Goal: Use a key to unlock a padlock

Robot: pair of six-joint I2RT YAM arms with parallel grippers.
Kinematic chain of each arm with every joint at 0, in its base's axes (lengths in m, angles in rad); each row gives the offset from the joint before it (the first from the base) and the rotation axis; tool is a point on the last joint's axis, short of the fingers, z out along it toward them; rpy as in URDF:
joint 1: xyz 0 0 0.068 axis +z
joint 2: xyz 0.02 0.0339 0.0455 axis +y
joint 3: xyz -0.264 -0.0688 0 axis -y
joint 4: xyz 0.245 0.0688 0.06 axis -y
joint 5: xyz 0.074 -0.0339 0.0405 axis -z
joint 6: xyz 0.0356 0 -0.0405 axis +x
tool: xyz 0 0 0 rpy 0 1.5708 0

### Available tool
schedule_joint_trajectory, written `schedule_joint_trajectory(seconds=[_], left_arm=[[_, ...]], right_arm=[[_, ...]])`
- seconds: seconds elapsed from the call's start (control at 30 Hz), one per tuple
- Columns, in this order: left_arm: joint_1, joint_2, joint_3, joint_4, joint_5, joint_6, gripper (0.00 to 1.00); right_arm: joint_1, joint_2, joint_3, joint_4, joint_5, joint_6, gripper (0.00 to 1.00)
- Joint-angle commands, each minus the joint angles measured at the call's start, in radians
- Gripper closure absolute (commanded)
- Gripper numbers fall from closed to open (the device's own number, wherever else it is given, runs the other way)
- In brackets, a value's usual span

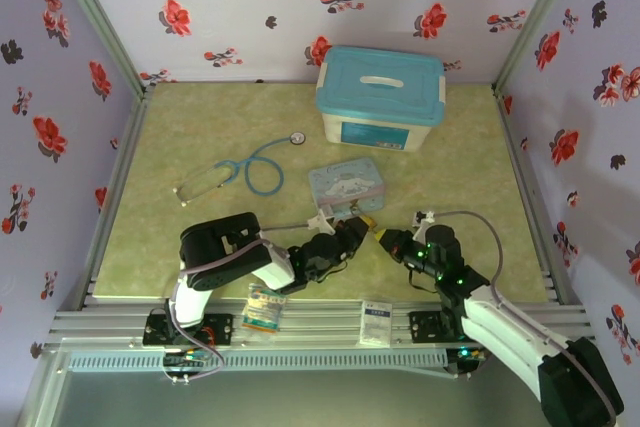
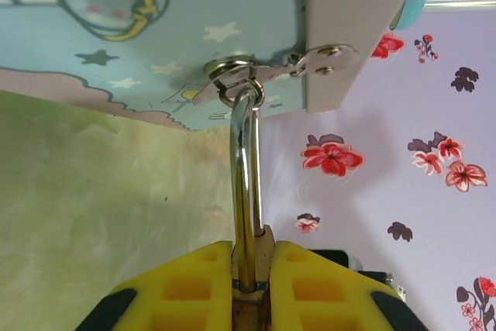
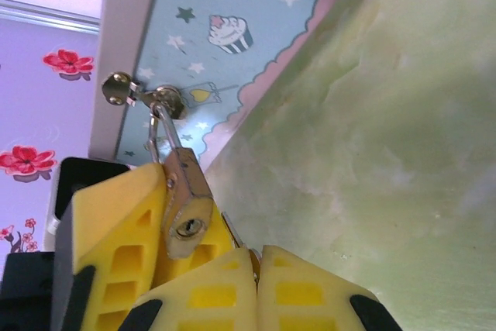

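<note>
padlock (image 3: 186,218) body: brass-toned metal, brushed, dull sheen. shackle (image 2: 246,184): polished chrome, mirror-bright. key (image 3: 235,232): thin dull grey metal. tin (image 2: 139,44): printed pale-blue sheet metal, smooth satin coat. hasp (image 2: 232,75): bright plated metal, lightly scuffed. left gripper (image 2: 252,257) and right gripper (image 3: 256,265): matt yellow moulded plastic, pocketed faces. table (image 1: 200,127): mottled green-yellow, matt, smooth. walls (image 1: 200,7): floral print, flat finish, cloth or paper unclear. storage box (image 1: 380,97): smooth plastic, teal lid, slight gloss. stethoscope (image 1: 253,167): rubbery teal tubing, shiny metal head.
</note>
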State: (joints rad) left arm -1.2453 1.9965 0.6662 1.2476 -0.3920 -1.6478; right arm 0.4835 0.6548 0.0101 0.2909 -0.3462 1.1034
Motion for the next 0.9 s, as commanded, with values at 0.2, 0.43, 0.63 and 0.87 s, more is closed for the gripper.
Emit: schedule_joint_trajectory(seconds=[0.2,0.43,0.63,0.87], left_arm=[[0.019,-0.026,-0.048,0.061,-0.045,0.064,1.00],[0.022,-0.017,-0.024,0.062,-0.012,0.055,1.00],[0.015,-0.002,-0.009,0.063,-0.003,0.043,1.00],[0.006,-0.008,0.013,0.062,0.011,0.058,1.00]], right_arm=[[-0.016,-0.063,-0.019,-0.027,-0.023,0.001,1.00],[-0.016,-0.050,-0.027,0.002,-0.027,0.006,1.00],[-0.016,-0.050,-0.026,-0.003,-0.023,0.006,1.00],[-0.016,-0.053,-0.026,-0.003,-0.026,0.004,1.00]])
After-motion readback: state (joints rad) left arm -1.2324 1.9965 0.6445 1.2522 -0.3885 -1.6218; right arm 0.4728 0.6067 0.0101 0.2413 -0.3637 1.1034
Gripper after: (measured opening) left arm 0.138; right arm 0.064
